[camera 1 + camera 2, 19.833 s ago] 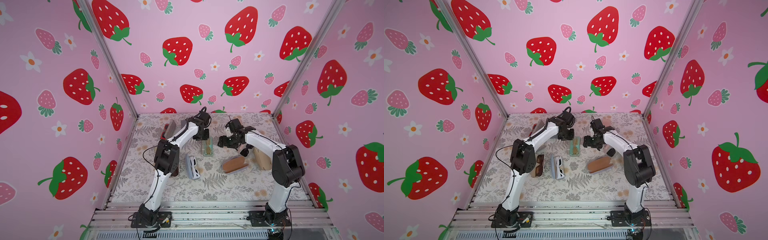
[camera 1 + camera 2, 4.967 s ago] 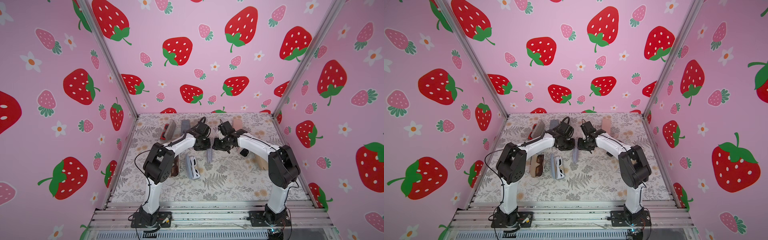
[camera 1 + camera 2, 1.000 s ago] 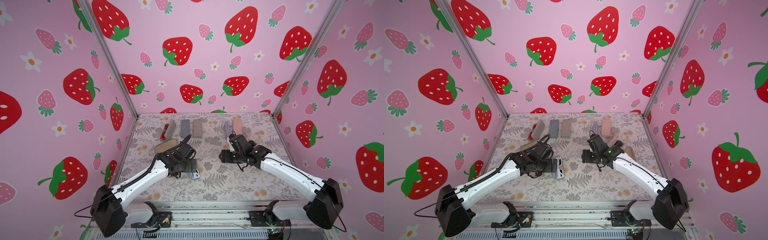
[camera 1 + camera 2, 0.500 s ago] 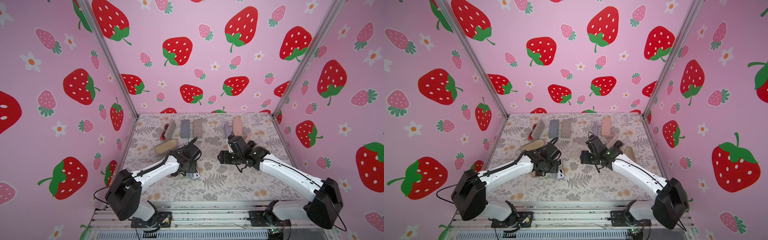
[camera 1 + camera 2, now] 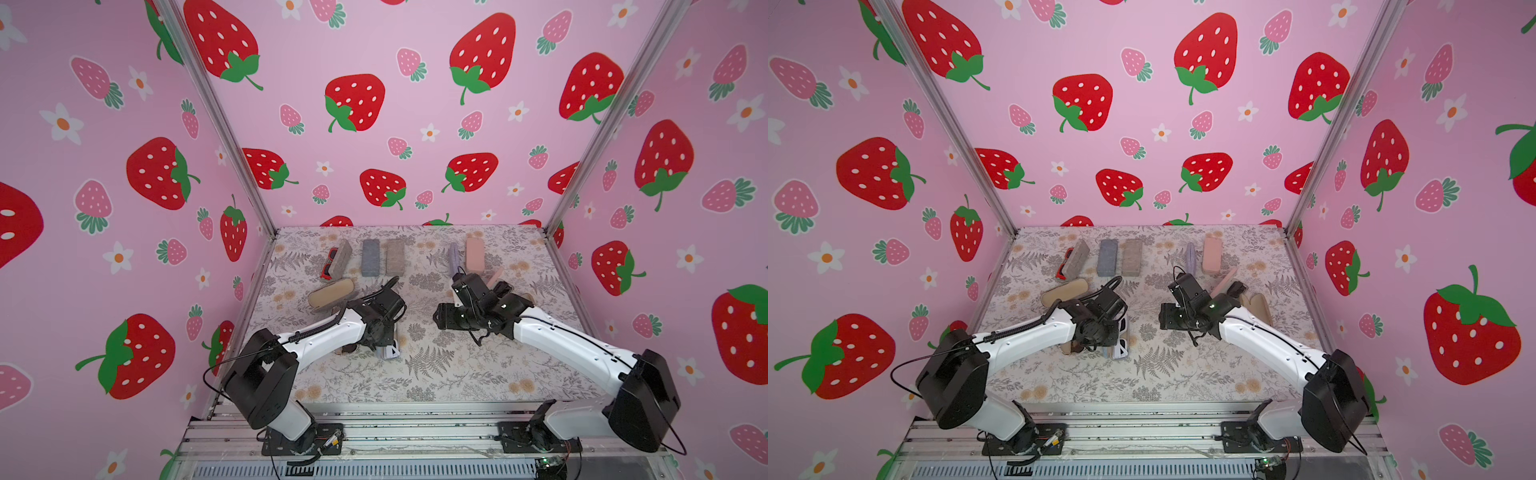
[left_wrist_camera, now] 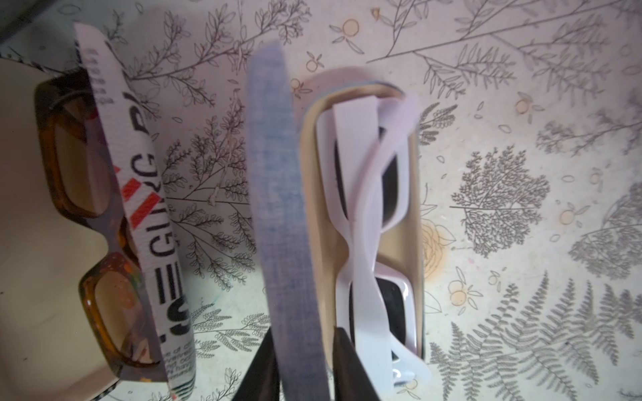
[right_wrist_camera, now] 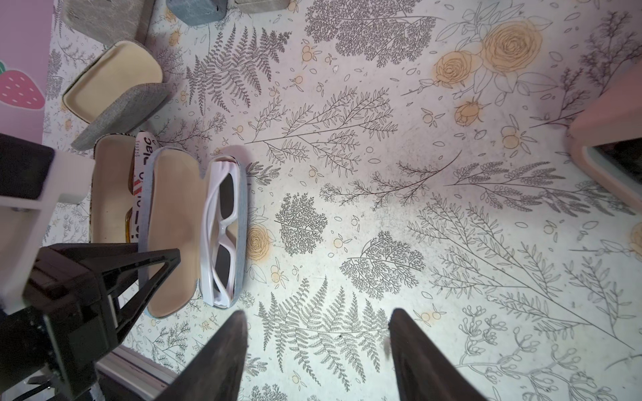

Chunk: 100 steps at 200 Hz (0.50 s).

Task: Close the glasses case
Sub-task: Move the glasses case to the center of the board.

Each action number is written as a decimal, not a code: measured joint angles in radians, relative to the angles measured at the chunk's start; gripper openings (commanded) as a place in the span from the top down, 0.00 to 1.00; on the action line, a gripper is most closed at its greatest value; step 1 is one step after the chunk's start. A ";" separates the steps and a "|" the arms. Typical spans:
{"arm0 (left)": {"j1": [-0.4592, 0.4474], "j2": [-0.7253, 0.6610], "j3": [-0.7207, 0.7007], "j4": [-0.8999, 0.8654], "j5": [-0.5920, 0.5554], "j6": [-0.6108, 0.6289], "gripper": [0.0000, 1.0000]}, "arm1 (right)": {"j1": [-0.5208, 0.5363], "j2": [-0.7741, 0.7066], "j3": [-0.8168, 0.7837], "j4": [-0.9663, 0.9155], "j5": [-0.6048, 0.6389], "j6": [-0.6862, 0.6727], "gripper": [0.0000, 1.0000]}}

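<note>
The glasses case (image 6: 416,222) is blue-grey and lies open on the floral table with white sunglasses (image 6: 364,215) in its base. Its lid (image 6: 278,208) stands up on edge. My left gripper (image 6: 304,338) is shut on that lid, one dark finger on each face. The right wrist view shows the same case (image 7: 173,236), the sunglasses (image 7: 222,229) and the left gripper (image 7: 153,257) on the lid's rim. In both top views the left gripper (image 5: 384,338) covers most of the case (image 5: 1121,351). My right gripper (image 7: 316,316) hangs open over bare table to the right of it (image 5: 440,320).
Just left of the task's case lies another open case with a printed lid (image 6: 149,225) and brown glasses (image 6: 87,208). An open grey case (image 7: 118,90) sits beyond it. Closed cases (image 5: 370,257) line the back, with a tan one (image 5: 331,291) at the left and pink ones (image 5: 474,254) behind the right arm.
My left gripper has drawn its fingers in from wide open onto the case's lid. The left arm has settled over the case. The right arm has barely moved.
</note>
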 measured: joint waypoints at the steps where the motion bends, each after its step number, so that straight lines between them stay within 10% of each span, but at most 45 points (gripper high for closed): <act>1: 0.000 0.001 0.000 0.000 0.001 -0.002 0.80 | 0.000 0.000 0.000 0.000 0.000 0.000 0.34; 100: 0.000 0.080 0.082 0.003 0.023 0.003 0.84 | 0.000 0.014 -0.004 -0.004 0.004 0.002 0.33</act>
